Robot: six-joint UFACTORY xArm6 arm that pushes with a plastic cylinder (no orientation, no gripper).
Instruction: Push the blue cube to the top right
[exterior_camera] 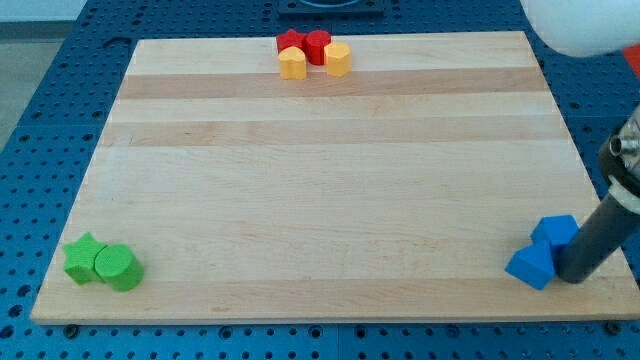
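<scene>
Tip (574,278) touching two blue blocks (541,252), board's (330,180) bottom right corner

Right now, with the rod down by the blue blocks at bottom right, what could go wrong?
1. My tip sits to the right of both blue blocks, which touch, so a push may drag both.
2. Both sit near the board's bottom-right corner; a stray shove could tip one off.

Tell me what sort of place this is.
Probably a robotics lab bench. A pale wooden board lies on a blue perforated mounting plate, with small coloured blocks in clusters, such as the blue cube at the view's bottom right, where my tip touches the blue blocks.
</scene>
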